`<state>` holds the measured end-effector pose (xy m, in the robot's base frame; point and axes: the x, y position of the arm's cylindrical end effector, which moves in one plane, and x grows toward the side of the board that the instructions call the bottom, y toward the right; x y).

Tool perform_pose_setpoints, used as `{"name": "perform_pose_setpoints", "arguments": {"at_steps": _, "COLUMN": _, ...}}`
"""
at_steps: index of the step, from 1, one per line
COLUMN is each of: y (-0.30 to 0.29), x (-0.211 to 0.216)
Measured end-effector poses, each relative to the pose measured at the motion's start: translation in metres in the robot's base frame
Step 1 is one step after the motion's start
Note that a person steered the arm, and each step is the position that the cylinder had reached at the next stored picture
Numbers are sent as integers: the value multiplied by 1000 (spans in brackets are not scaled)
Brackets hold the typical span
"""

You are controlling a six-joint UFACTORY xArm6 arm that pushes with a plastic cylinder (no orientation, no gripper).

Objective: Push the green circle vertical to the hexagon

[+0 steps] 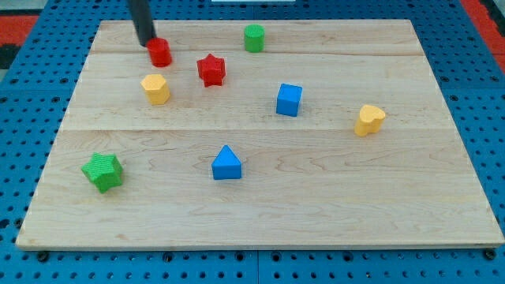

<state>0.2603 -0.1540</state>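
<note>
The green circle (253, 38) stands near the top edge of the wooden board (260, 197), a little right of centre. The yellow hexagon (155, 88) lies at the upper left. My tip (147, 42) is at the upper left, touching the left side of a red circle (160, 53), above the yellow hexagon and far left of the green circle.
A red star (211, 69) lies between hexagon and green circle. A blue cube (289, 99) sits right of centre, a yellow heart (368, 120) at the right, a blue triangle (226, 163) at centre bottom, a green star (102, 171) at lower left.
</note>
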Motion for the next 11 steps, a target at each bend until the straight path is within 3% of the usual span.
{"name": "perform_pose_setpoints", "arguments": {"at_steps": 1, "y": 36, "x": 26}}
{"name": "perform_pose_setpoints", "arguments": {"at_steps": 3, "y": 166, "x": 27}}
{"name": "perform_pose_setpoints", "arguments": {"at_steps": 4, "y": 180, "x": -2}}
{"name": "perform_pose_setpoints", "arguments": {"at_steps": 5, "y": 168, "x": -7}}
{"name": "perform_pose_setpoints", "arguments": {"at_steps": 6, "y": 201, "x": -10}}
{"name": "perform_pose_setpoints", "arguments": {"at_steps": 7, "y": 197, "x": -34}}
{"name": "perform_pose_setpoints", "arguments": {"at_steps": 9, "y": 56, "x": -8}}
{"name": "perform_pose_setpoints", "arguments": {"at_steps": 11, "y": 38, "x": -12}}
